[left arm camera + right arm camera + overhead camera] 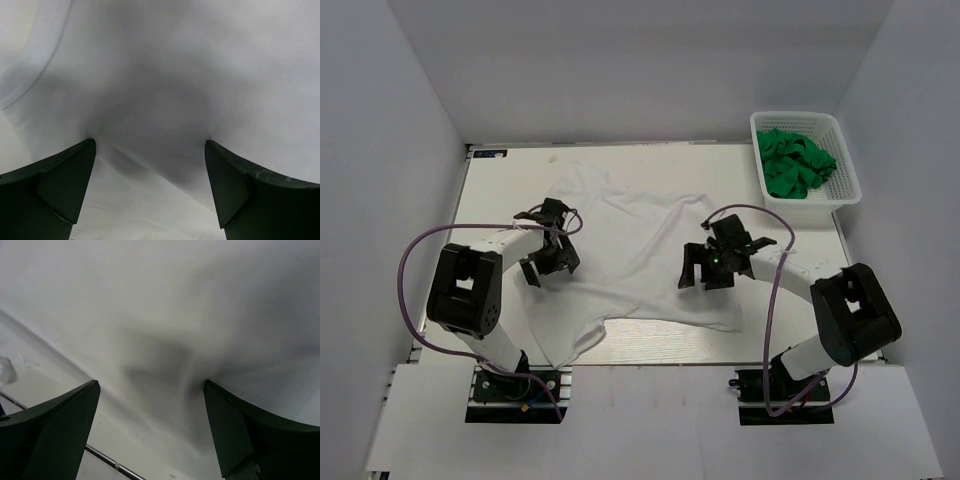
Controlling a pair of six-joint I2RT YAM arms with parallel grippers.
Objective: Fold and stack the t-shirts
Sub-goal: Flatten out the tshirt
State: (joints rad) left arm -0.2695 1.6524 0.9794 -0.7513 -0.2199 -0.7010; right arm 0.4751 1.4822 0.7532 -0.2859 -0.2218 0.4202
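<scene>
Rumpled soft white t-shirt (640, 250), spread

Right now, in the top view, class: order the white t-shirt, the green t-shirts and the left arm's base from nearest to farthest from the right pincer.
1. White t-shirt: directly beneath the right pincer, mid-table.
2. Green t-shirts: in the basket, far right corner.
3. Left arm's base: near edge, left side.

A pale table (495, 190) filled the middle of the frame. A white t-shirt (640, 250) lay spread and rumpled across its centre, and a white basket (800, 116) stood at its upper right corner.
</scene>
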